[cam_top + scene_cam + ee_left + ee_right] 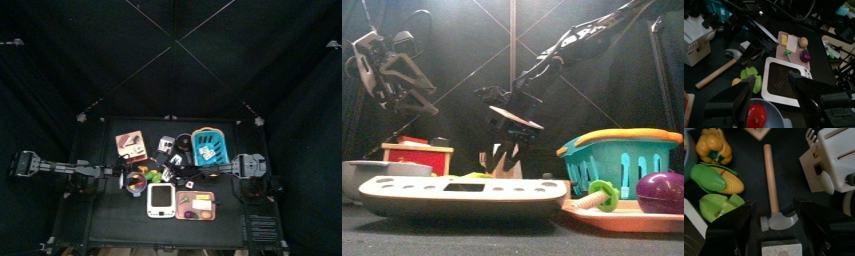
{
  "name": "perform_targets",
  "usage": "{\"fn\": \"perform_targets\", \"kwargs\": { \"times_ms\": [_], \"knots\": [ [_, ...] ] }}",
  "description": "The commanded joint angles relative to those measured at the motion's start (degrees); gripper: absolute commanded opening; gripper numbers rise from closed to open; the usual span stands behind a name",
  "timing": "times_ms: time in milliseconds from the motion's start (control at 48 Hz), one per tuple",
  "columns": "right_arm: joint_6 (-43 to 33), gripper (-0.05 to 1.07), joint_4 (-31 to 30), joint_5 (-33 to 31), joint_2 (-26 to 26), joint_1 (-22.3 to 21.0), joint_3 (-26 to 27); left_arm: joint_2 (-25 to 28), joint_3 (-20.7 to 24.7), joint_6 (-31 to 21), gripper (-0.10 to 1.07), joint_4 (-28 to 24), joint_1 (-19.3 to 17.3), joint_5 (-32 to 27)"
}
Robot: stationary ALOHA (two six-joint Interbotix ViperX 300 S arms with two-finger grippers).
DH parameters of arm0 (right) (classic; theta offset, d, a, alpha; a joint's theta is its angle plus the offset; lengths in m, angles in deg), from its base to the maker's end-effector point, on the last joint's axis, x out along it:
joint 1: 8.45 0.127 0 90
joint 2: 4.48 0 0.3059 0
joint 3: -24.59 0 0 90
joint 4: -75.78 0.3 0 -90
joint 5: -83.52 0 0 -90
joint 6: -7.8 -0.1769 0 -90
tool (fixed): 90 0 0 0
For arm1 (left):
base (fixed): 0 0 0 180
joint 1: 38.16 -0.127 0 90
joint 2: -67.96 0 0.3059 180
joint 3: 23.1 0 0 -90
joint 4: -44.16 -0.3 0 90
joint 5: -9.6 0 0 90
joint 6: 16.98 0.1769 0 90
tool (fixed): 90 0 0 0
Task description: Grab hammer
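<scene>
The hammer (769,175) has a wooden handle and a grey metal head (777,221). It lies flat on the black table between a white toy appliance (834,158) and toy vegetables. My right gripper (777,230) is open and hangs low over the hammer, with one jaw on each side of the head. In the front view, the right gripper (500,157) hangs at mid-table behind the white toy cooktop. The hammer also shows in the left wrist view (719,71). My left gripper (777,100) is open and empty, held above the table's left side.
A toy corn cob (721,180), a yellow pepper (714,145) and a green piece (721,205) lie beside the handle. A white toy cooktop stands at the front. A teal basket (623,155), a pink tray (629,218), a red and wooden box and a grey bowl (366,175) stand around it.
</scene>
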Motion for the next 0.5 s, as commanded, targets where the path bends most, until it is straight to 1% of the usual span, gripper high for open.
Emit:
{"fn": "perform_targets", "kwargs": {
  "times_ms": [0, 188, 375, 479],
  "knots": [
    [0.0, 0.91, 0.0, -0.1, 0.8, -0.4, 1.6, 0.0, 0.6, 0.0, 0.9, 0.0, -0.2, 0.2],
    [0.0, 0.91, 0.1, 0.2, -0.4, -0.5, 1.8, 0.0, 0.4, 0.1, 0.9, -0.1, -0.3, 0.2],
    [0.0, 0.91, 1.3, 1.7, -3.0, -0.8, 2.2, 0.0, 0.3, 0.1, 0.9, -0.1, -1.1, 0.2],
    [0.0, 0.88, 1.8, 1.8, -3.4, -1.2, 2.1, -0.1, 0.2, 0.1, 0.9, -0.1, -1.2, 0.2]
  ]
}}
